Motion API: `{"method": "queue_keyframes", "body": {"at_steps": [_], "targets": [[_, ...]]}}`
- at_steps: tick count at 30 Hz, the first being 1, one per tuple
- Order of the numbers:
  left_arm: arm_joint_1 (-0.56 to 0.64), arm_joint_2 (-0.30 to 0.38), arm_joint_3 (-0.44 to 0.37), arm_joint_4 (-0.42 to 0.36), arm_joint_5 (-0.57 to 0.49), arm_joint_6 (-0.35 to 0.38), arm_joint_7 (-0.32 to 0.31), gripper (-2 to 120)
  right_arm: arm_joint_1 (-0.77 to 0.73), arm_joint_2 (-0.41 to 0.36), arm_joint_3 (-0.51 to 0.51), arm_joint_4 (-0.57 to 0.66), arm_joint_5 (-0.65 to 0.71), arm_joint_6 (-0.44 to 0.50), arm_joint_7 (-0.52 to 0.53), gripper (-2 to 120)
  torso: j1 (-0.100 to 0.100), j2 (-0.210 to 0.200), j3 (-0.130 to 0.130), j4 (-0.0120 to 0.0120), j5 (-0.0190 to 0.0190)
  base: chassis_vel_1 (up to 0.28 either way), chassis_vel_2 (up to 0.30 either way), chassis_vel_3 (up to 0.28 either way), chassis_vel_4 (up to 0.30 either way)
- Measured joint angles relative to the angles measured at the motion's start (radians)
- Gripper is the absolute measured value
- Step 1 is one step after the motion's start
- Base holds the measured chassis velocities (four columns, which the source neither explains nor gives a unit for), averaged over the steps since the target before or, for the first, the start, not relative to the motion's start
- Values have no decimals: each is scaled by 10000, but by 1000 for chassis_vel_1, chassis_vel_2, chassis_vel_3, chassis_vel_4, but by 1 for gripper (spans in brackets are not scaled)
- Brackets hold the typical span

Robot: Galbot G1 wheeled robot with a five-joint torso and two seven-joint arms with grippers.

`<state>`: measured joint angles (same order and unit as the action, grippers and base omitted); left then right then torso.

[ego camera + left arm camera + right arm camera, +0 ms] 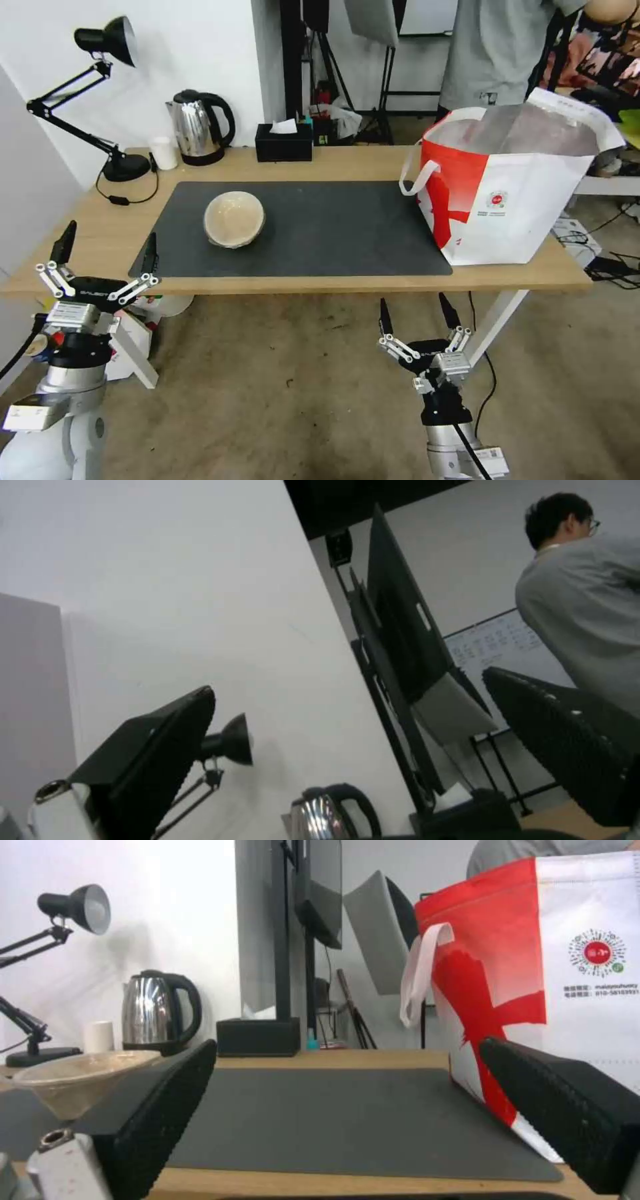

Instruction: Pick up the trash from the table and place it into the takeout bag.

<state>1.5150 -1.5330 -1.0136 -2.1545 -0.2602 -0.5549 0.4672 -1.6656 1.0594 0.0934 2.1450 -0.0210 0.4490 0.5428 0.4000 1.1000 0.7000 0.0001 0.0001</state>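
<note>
A shallow tan bowl (234, 218) (73, 1081), the trash in sight, rests tilted on the dark grey mat (300, 227) of the light-wood table (373, 283). The takeout bag (510, 183) (547, 990), white with red panels and foil lining, stands open-topped at the table's right end. My left gripper (107, 257) hangs open at the table's front left corner, fingers pointing up. My right gripper (420, 313) is open below the front edge, right of centre, and its fingers (160, 1110) frame the mat. Nothing is held by either.
Along the back edge stand a black desk lamp (107, 100), a small white cup (163, 153), a steel kettle (197, 127) and a black tissue box (283, 141). A person stands behind the bag. Cables and a white-and-red box lie on the floor.
</note>
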Motion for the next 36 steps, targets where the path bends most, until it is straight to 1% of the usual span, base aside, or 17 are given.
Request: {"method": "queue_keyframes", "body": {"at_steps": [3, 5, 11, 15, 16, 18, 20, 31, 36], "targets": [[47, 20, -11, -158, 2, 42, 2, 100, 0, 0, 0, 0, -1, 0, 0, 100, 0, 0, 0, 0, -1, 0, 0, 0, 0], [94, 151, -34, -300, 40, 112, 34, 100, 0, 0, 0, 0, 0, 0, 0, 100, 0, 0, 1, 0, -2, 0, 0, 0, 0], [56, 480, -81, -308, 83, 225, 71, 100, 0, 0, 0, 0, 0, 0, 0, 100, -1, 0, 1, 0, -3, 0, 0, 0, 0], [36, 1142, -114, -293, 72, 420, 69, 100, 0, 0, 0, 0, 0, 0, 0, 100, -1, 0, 0, 0, -2, 0, 0, 0, 0], [36, 1142, -114, -293, 72, 420, 69, 100, 0, 0, 0, 0, 0, 0, 0, 100, -1, 0, 0, 0, -2, 0, 0, 0, 0], [52, 1503, -120, -213, -44, 493, 60, 100, 0, 0, 0, 0, 0, 0, 0, 100, 0, 0, 1, -1, -1, 0, 0, 0, 0], [59, 1725, -114, -134, -167, 523, 59, 100, 0, 0, 0, 0, 0, 0, 0, 100, -1, 0, 1, -1, -2, 0, 0, 0, 0], [-55, 2311, 60, 27, -604, 866, 69, 100, 0, 0, -1, 0, 0, 0, 0, 100, 0, 0, 1, 0, -2, 0, 0, 0, 0], [-200, 2913, 22, 309, -608, 925, 325, 100, 0, 0, -1, 0, 0, 0, 0, 100, 0, 0, 0, -1, -2, 0, 0, 0, 0]]}}
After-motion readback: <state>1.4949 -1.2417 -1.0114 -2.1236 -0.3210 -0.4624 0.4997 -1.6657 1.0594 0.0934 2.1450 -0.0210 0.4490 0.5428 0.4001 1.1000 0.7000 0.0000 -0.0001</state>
